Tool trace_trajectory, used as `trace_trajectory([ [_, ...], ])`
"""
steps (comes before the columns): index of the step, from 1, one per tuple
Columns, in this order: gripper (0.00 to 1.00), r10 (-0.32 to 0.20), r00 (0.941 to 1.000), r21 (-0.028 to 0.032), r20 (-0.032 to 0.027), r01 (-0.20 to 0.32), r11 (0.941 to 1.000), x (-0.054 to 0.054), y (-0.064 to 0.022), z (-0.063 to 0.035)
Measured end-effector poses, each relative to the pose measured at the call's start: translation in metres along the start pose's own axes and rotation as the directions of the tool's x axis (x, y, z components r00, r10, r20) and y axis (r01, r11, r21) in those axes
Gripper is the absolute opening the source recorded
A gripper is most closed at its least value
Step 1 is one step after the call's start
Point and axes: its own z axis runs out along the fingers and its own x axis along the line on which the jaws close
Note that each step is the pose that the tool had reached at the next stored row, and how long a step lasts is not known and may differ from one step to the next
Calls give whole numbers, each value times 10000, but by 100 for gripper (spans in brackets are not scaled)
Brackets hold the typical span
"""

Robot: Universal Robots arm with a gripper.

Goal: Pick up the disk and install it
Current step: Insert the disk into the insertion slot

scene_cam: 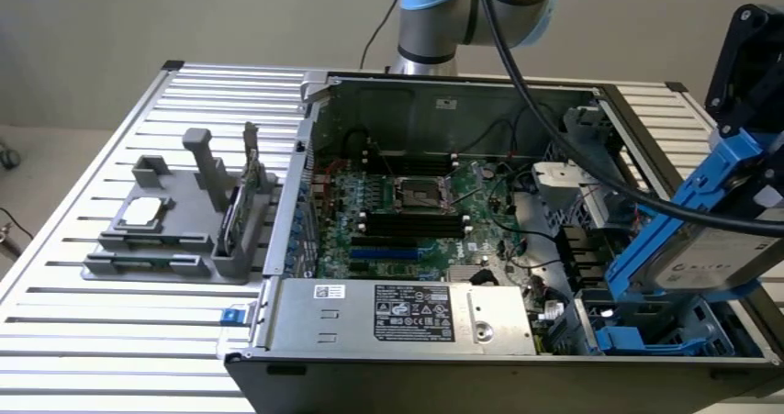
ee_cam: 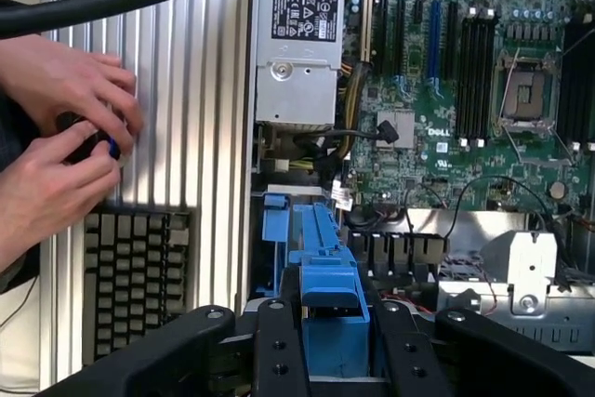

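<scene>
Above the open computer case (scene_cam: 405, 111), one disk (scene_cam: 699, 253) in one claw (ee_cam: 335, 311)

An open computer case (scene_cam: 307, 148) lies on its side across the middle of the exterior frame, on a ribbed metal tabletop (scene_cam: 98, 313). Inside it, a green motherboard (scene_cam: 367, 194) carries a processor socket (scene_cam: 423, 194) with black memory slots (scene_cam: 410, 223) just below. A grey labelled power-supply box (scene_cam: 405, 311) sits along the case's lower edge. At left centre stands a grey holder (scene_cam: 172, 249), apart from the case, with a small square silver chip (scene_cam: 139, 212) resting on it. In the wrist view a keyboard (ee_cam: 135, 271) lies on the tabletop beside the case.
</scene>
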Motion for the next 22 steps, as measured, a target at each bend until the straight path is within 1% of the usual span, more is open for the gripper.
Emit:
trace_trajectory([
  [5,33,0,10000,41,0,0,10000,4,-1,91],
  [10,33,87,10000,48,2,-87,10000,5,-4,181],
  [14,33,324,9995,52,10,-324,9995,5,-6,251],
  [17,33,451,9990,54,14,-451,9990,3,-7,275],
  [22,33,486,9988,52,16,-486,9988,2,-7,292],
])
